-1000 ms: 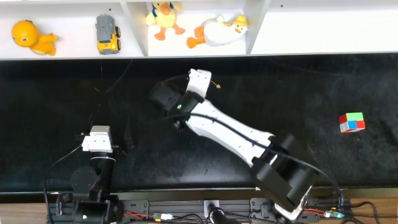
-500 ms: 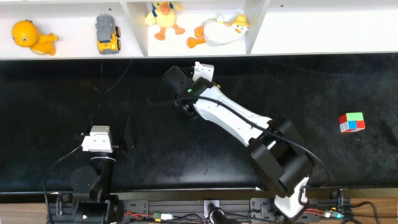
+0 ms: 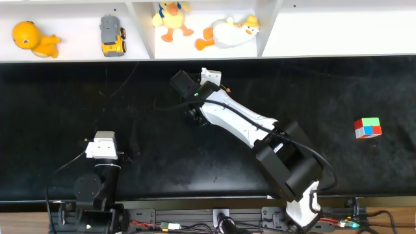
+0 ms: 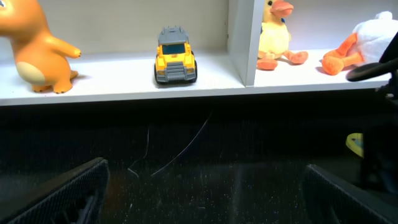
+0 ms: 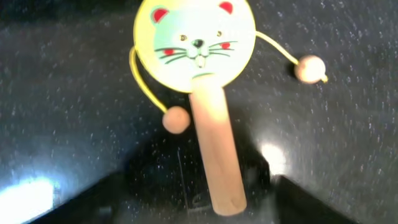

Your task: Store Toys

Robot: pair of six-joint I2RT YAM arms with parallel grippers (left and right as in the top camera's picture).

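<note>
I'm watching the left gripper sitting open toward the table's front-left corner, arm folded. A colour cube is lying near the right edge. The right arm is hanging stretched over mid-table, the right gripper spread wide around the handle of the rattle drum, not pinching it. The wrist camera is showing most of the drum; from above the gripper is hiding most of it. A yellow truck and plush ducks are standing on the far-edge shelf.
</note>
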